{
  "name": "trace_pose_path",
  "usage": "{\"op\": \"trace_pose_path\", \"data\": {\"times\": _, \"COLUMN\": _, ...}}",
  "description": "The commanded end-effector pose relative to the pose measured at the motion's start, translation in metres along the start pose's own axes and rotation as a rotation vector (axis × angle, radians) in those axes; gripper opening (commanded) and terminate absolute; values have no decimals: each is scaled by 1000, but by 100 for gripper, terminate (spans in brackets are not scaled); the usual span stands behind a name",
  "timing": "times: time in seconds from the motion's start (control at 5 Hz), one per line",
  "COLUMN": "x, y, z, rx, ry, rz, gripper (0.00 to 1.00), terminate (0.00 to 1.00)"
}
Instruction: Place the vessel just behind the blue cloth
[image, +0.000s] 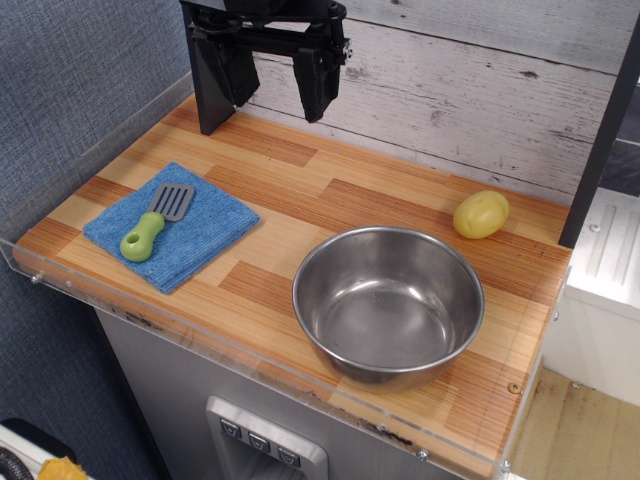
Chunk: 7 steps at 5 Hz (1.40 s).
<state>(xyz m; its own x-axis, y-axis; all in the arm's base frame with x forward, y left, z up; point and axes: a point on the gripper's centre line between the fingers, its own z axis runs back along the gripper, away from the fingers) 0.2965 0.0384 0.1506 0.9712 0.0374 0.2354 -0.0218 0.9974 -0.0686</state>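
Observation:
The vessel (388, 303) is a large shiny steel bowl, upright and empty, near the front right of the wooden counter. The blue cloth (172, 228) lies flat and folded at the left, with a green-handled grey spatula (155, 222) lying on top of it. My gripper (270, 92) hangs at the back, above the counter's rear left, well behind the cloth and far from the bowl. Its two black fingers stand wide apart with nothing between them.
A yellow potato (481, 214) lies at the back right, behind the bowl. A clear plastic lip (250, 355) runs along the counter's front and right edges. A plank wall (480, 90) stands behind. A black post (605, 130) rises at the right.

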Motion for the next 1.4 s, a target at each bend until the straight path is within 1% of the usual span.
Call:
{"op": "trace_pose_path", "data": {"times": 0.0, "x": 0, "y": 0, "z": 0, "rx": 0, "ry": 0, "rz": 0, "gripper": 100, "terminate": 0}}
{"op": "trace_pose_path", "data": {"times": 0.2, "x": -16, "y": -13, "z": -17, "rx": -25, "ry": 53, "rz": -48, "gripper": 100, "terminate": 0}}
{"op": "trace_pose_path", "data": {"times": 0.4, "x": -33, "y": -28, "z": -30, "rx": -31, "ry": 77, "rz": -115, "gripper": 100, "terminate": 0}}
{"op": "trace_pose_path", "data": {"times": 0.6, "x": -40, "y": -37, "z": -39, "rx": -11, "ry": 84, "rz": -183, "gripper": 100, "terminate": 0}}
{"op": "trace_pose_path", "data": {"times": 0.8, "x": -43, "y": -40, "z": -54, "rx": 27, "ry": 85, "rz": -226, "gripper": 100, "terminate": 0}}
{"op": "trace_pose_path", "data": {"times": 1.0, "x": -47, "y": -36, "z": -75, "rx": 74, "ry": 93, "rz": -259, "gripper": 100, "terminate": 0}}
{"op": "trace_pose_path", "data": {"times": 1.2, "x": -53, "y": -33, "z": -101, "rx": 75, "ry": 170, "rz": -268, "gripper": 100, "terminate": 0}}
